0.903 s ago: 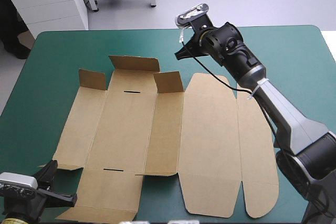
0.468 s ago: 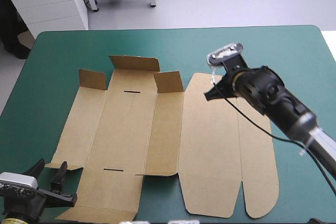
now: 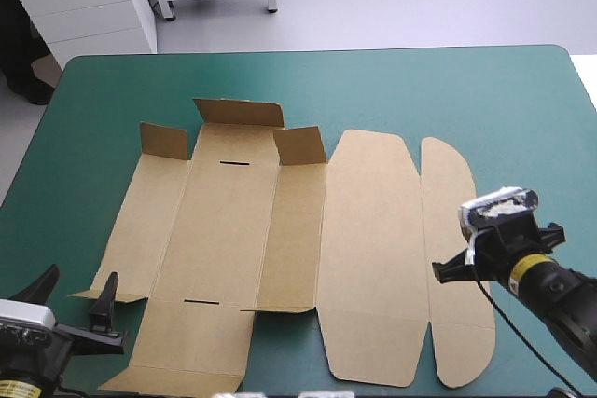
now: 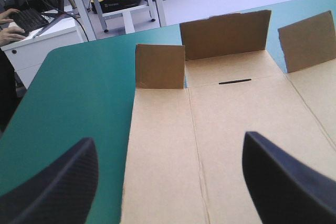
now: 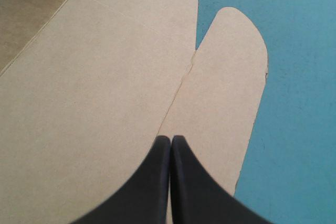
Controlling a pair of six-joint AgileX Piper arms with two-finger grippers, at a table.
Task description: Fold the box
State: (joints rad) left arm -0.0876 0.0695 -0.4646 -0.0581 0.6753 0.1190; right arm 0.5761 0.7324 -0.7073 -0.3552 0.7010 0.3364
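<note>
The brown box [image 3: 280, 230] lies spread flat on the teal-green cover, with three short flaps [image 3: 239, 112] standing up along its far side. Its rounded lid panel [image 3: 373, 249] and narrow rounded flap [image 3: 452, 230] lie flat on the right. My left gripper [image 3: 75, 294] is open at the box's near left corner. In the left wrist view its fingers [image 4: 58, 182] stand wide apart over the board [image 4: 210, 129], nothing held. My right gripper [image 3: 448, 272] is shut, its tip [image 5: 170, 141] well above the seam between the lid panel [image 5: 89, 103] and rounded flap [image 5: 231, 77].
Bare teal-green cover [image 3: 485, 100] runs along the table's far side and right of the box. A white cabinet [image 3: 84, 6] stands beyond the table's far left corner.
My right arm has drawn back from the far middle of the table to the box's near right, gripper staying shut. My left gripper has opened from shut.
</note>
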